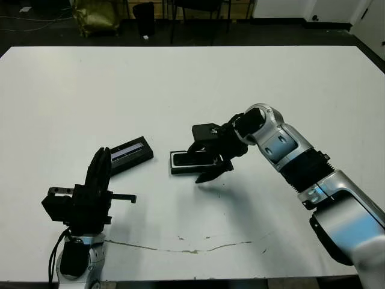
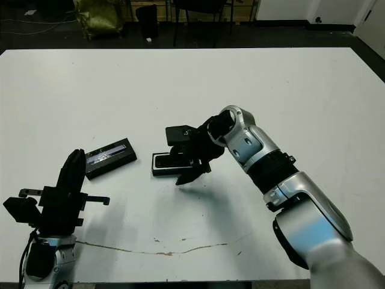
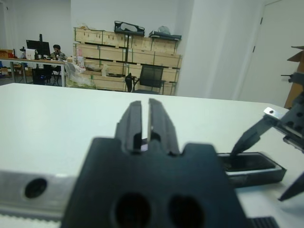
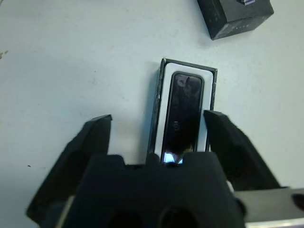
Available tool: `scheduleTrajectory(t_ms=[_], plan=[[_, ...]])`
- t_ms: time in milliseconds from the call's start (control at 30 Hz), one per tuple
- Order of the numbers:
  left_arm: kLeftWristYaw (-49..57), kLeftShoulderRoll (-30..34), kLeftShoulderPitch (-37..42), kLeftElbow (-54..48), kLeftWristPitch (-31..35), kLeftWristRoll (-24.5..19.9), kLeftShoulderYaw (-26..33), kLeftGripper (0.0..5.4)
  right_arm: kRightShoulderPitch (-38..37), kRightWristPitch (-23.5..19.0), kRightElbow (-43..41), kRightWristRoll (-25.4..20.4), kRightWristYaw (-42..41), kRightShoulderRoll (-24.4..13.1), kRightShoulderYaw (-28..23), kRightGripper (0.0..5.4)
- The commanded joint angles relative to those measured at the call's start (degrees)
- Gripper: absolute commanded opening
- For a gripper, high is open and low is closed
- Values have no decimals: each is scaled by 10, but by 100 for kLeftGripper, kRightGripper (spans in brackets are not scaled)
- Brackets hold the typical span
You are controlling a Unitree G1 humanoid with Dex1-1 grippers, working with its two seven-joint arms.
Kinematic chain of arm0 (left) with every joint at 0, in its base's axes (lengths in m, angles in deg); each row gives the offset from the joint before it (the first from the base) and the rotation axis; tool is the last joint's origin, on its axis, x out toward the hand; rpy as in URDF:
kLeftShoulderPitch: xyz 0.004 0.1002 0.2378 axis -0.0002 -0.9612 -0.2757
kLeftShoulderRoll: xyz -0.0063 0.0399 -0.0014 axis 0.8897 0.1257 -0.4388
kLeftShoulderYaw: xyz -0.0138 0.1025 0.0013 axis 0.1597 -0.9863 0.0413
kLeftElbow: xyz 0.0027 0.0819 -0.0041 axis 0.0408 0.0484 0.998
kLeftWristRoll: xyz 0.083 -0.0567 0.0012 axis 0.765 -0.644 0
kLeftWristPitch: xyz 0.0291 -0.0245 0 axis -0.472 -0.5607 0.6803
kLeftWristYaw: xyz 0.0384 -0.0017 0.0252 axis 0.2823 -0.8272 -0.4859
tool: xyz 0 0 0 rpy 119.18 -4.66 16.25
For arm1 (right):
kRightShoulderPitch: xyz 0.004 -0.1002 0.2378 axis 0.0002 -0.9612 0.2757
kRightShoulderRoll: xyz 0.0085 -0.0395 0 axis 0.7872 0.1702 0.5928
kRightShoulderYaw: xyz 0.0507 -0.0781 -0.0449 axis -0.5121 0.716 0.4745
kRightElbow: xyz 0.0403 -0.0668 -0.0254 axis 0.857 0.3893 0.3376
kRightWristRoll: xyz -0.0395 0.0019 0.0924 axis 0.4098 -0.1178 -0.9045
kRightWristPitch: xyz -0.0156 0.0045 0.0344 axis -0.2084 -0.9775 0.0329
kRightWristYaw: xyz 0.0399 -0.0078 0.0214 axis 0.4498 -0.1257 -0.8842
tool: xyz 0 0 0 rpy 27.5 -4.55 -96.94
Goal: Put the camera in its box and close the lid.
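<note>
The box [image 4: 209, 107], black outside and white inside, lies near the middle of the table. The camera [image 4: 183, 109], a glossy black bar, rests flat inside it. My right gripper [image 4: 156, 117] hovers over the box's near end, open, one finger on each side and nothing held. The lid [image 1: 129, 153], black with a silvery stripe, lies on the table to the left of the box, a small gap apart. My left gripper [image 1: 99, 158] stands near the table's front left, shut and empty, just in front of the lid.
A thin brown crack line [image 1: 180, 248] runs along the table's front. Beyond the far edge are chairs [image 1: 198, 12] and a yellow-green bag [image 1: 96, 15] on the dark floor. A person [image 3: 58, 51] sits far off at a desk.
</note>
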State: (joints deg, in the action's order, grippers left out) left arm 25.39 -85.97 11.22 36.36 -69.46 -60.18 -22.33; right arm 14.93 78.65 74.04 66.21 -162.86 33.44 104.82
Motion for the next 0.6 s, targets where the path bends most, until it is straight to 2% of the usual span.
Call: scheduleTrajectory(t_ms=[33,100,233,400,600], plan=[[0,2,-7,8,2,-1,2,0,-7,11,13,9,6,-4,0,492],[-1,2,-7,7,5,-1,1,0,-8,19,15,8,11,-5,-6,537],[4,2,-7,5,7,8,1,0,-6,36,20,3,19,-9,-21,539],[3,3,-5,4,9,9,0,0,8,-2,23,-12,14,-16,-53,539],[11,1,-2,-1,18,15,-1,0,0,-52,-35,-47,17,-38,-102,539]])
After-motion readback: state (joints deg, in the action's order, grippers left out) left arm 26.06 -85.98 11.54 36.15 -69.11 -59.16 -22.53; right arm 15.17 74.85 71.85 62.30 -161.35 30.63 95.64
